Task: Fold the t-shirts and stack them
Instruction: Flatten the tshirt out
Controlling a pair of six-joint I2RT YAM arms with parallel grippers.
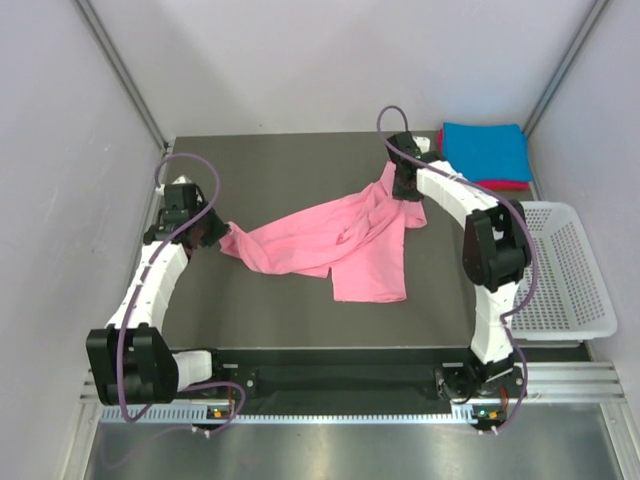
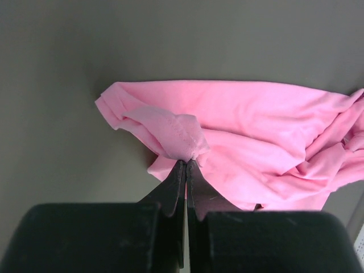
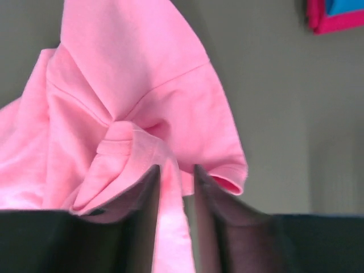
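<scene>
On table (image 1: 300, 170), pink t-shirt (image 1: 340, 245) crumpled — left end effector (image 2: 186, 163) pinching its edge; right end effector (image 3: 176, 168) straddling fold, grip unclear.

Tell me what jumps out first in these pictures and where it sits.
A crumpled light pink cloth t-shirt sprawls across the middle of the dark table, the left pincer shut on its left tip and the right pincer straddling a fold at its far end. A folded bright blue t-shirt lies on a magenta-red one in the far right corner.
</scene>
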